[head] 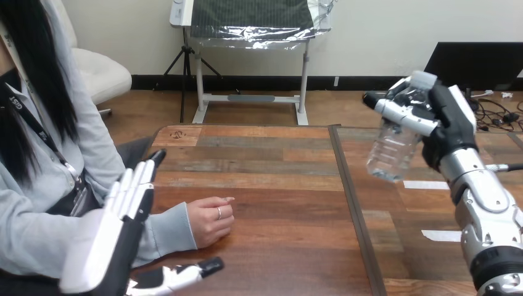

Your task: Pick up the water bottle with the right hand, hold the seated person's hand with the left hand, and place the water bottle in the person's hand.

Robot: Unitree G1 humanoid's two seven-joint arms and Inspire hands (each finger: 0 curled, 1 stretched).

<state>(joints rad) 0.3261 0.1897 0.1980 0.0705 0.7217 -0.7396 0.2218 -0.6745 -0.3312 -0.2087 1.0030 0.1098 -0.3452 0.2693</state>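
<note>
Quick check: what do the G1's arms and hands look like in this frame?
Left hand: black body, white shells on its back, white jointed fingers with black tips. Right hand: same black-and-white build. Right forearm: silver, rounded segments, black ring near the bottom edge.

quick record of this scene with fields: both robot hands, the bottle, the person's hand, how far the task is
right hand: shut on the water bottle, raised above the table
water bottle: clear, tilted, off the table
left hand: open, fingers straight, beside the person's forearm, not gripping it
person's hand: loosely curled, resting on the table, apart from the bottle
task stage: bottle picked up; person's hand not yet held
</note>
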